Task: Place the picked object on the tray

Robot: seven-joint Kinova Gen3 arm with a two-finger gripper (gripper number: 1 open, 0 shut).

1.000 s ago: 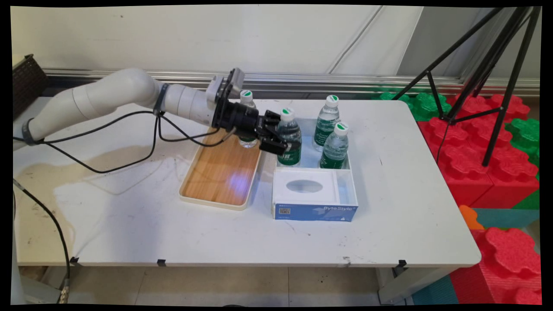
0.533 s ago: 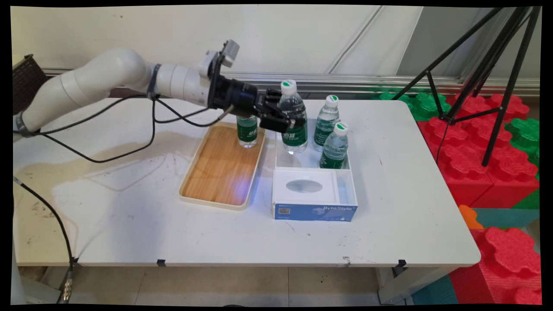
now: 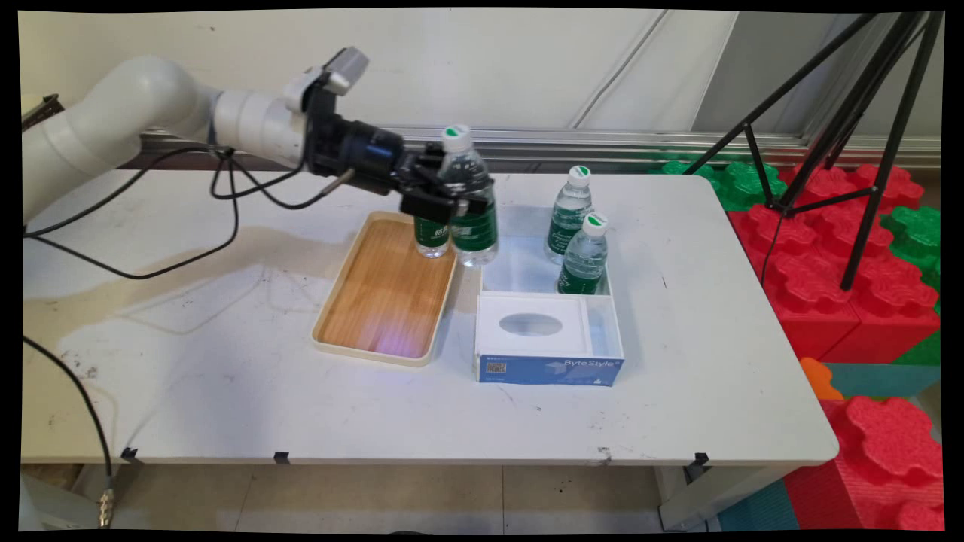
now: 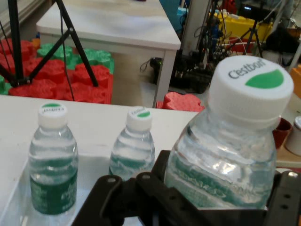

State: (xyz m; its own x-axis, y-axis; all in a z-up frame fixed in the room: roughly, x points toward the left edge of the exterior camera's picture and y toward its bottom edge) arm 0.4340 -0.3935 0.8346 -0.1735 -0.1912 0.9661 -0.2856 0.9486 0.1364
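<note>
held bottle (image 3: 468, 203) hung in the air over the gap between tray (image 3: 343, 316) and box (image 3: 550, 369) | gripper (image 3: 444, 199) fingers clamped on its sides | another bottle (image 3: 431, 239) stood on the tray's far end | two bottles (image 3: 570, 214) in the box's rear compartment
</note>
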